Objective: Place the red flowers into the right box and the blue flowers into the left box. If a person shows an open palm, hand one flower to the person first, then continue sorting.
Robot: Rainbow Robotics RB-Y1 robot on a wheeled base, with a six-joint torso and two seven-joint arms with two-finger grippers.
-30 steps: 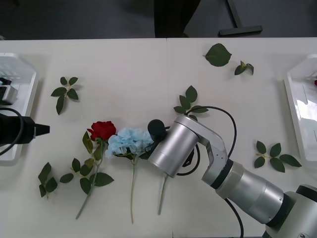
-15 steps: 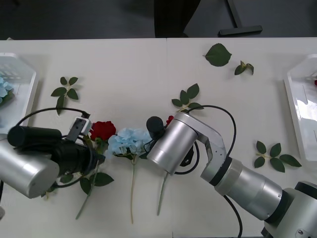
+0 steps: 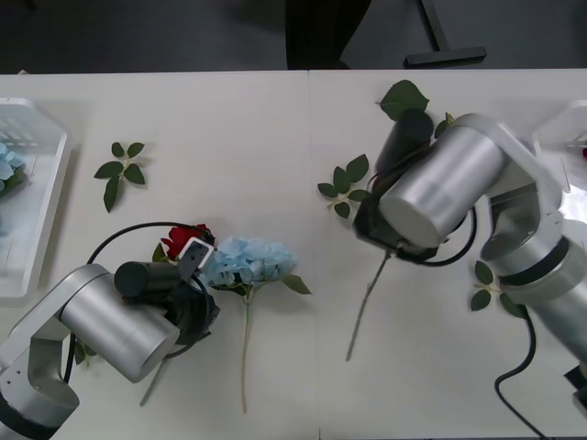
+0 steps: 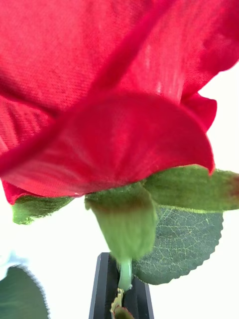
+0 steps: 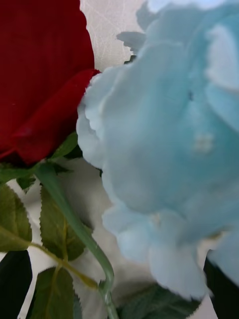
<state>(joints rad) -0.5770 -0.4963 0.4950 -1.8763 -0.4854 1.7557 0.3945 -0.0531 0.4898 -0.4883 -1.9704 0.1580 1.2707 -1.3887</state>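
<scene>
- The left arm [image 3: 110,321] is showing a brushed silver barrel with a black cylinder riding on top and a small white block at its front.
- A black cable [image 3: 138,234] is arching over it.
- The right arm [image 3: 445,188] is showing fat silver cylinders joined by black rings, with a black cap on top.
- Black cables [image 3: 514,385] are looping beneath it.
- The right gripper [image 4: 119,291] is showing black fingers.

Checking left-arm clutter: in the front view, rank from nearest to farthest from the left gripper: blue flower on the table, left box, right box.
From the left gripper, low on the table's left:
1. Blue flower, right beside it, just toward the centre.
2. Left box, at the table's left edge, farther back.
3. Right box, across at the table's right edge.
</scene>
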